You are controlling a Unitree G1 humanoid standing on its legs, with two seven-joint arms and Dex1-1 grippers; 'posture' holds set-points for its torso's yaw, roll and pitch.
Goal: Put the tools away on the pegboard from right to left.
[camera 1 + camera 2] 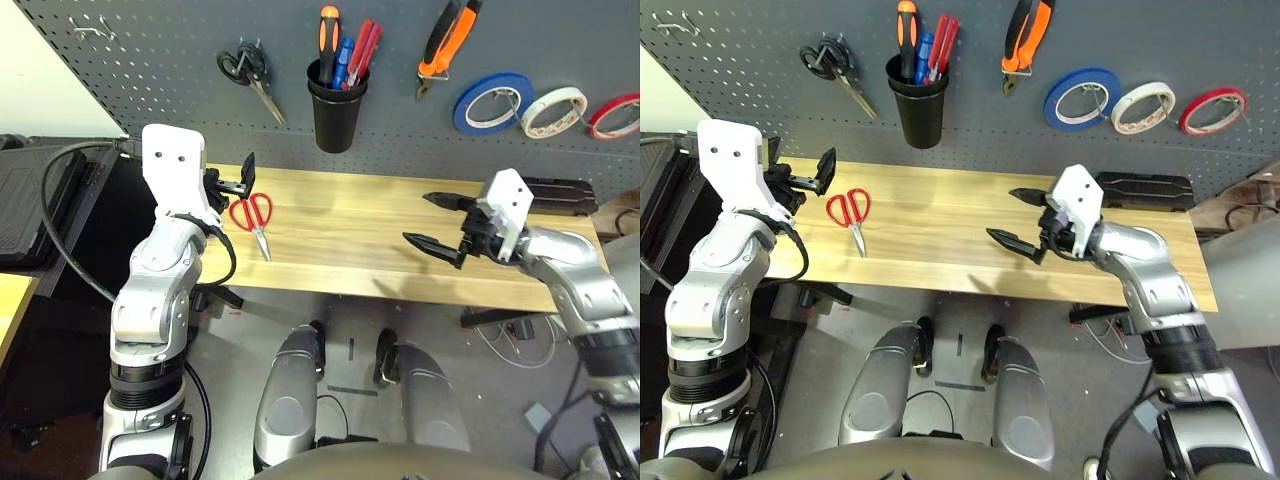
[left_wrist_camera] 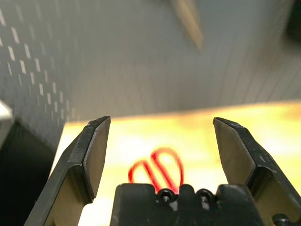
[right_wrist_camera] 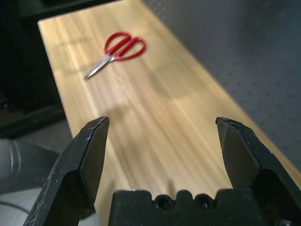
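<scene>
Both claws hang over the wooden surface, each spread wide with nothing between its fingers. Left claw sits at the surface's left end, pointing toward the pegboard, and the red scissors lie flat on the wood just beside and below it, handles toward the board and blades toward the near edge; the left wrist view shows their red loops low between the black fingers. Right claw hovers over the right half of the surface, pointing left along the wood, well apart from the scissors, which the right wrist view shows far down the plank. On the pegboard, the white tape hangs between a blue tape roll and a red tape roll at the right. Pliers with orange and black handles hang to the left of the blue roll, jaws downward. A black cup further left holds the screwdriver with the orange-black handle upright, beside a blue-handled and a red-handled tool. Black scissors hang on a hook to the left of the cup. A flat black tray rests at the back right of the surface, behind the right claw.
</scene>
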